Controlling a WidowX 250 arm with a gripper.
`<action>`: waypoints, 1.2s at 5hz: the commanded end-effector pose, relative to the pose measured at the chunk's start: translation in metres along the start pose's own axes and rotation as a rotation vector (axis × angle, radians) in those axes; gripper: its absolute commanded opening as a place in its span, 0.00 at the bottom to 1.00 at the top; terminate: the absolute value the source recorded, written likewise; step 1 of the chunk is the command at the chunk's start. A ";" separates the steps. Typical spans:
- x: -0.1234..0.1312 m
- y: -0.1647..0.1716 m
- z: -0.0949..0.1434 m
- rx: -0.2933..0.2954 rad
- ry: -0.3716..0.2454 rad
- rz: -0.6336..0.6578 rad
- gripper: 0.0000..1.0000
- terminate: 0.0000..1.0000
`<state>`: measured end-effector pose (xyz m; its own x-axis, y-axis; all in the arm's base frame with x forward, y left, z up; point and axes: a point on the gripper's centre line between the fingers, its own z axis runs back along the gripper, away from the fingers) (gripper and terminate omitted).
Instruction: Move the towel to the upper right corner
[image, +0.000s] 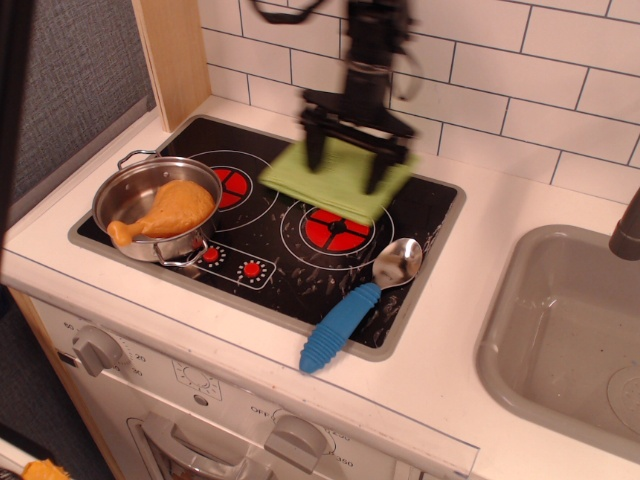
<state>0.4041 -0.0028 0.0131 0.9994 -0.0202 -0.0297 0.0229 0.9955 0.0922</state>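
Note:
The lime-green towel (335, 180) lies flat on the back middle of the black cooktop (290, 270) and covers the top edge of the right red burner (338, 230). My gripper (344, 174) stands upright over the towel. Its two black fingers (314, 150) are spread wide, with the tips down on the cloth near its left and right sides. The fingers are not closed around any fold. The upper right corner (452, 192) of the cooktop, with its grey rim and the white counter strip behind it, is bare, just right of the towel.
A steel pot (120, 185) holding an orange toy drumstick (172, 208) sits front left on the cooktop. A spoon with a blue handle (342, 325) lies at the front right. The grey sink (560, 330) is right, the white tile wall behind, a wooden panel (175, 55) back left.

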 end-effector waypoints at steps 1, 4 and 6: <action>0.017 -0.089 0.028 -0.022 -0.034 0.019 1.00 0.00; 0.012 -0.055 0.083 -0.044 -0.157 0.078 1.00 0.00; -0.006 -0.047 0.120 -0.041 -0.239 0.013 1.00 0.00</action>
<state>0.4002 -0.0621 0.0949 0.9916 -0.0231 0.1275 0.0155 0.9980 0.0605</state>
